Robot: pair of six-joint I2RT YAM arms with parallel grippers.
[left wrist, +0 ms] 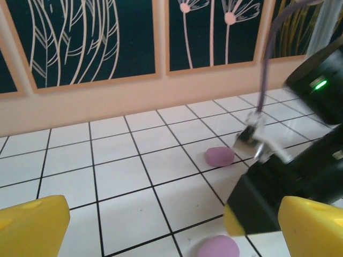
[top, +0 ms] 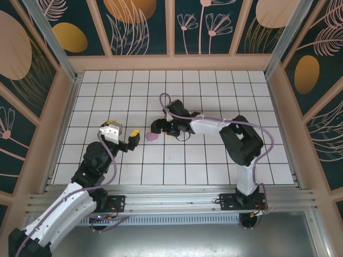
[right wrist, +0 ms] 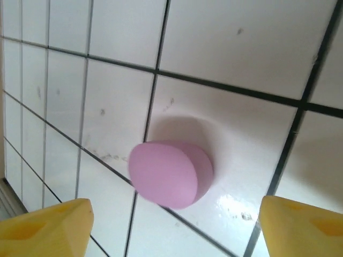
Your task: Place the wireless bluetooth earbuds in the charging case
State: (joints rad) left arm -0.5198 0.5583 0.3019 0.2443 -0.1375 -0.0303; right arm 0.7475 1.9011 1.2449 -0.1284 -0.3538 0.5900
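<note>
Two pink ovals point(left wrist: 220, 156) lie on the tiled table point(left wrist: 123, 176).

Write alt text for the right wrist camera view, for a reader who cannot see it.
A smooth pink-purple oval plastic piece lies on the white tiled tabletop with dark grout lines, seen close up. The right gripper hovers over it with jaws open, its yellow fingertips in the bottom corners, touching nothing.

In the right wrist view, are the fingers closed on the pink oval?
No, the fingers stand wide apart, the pink oval untouched between them.
</note>
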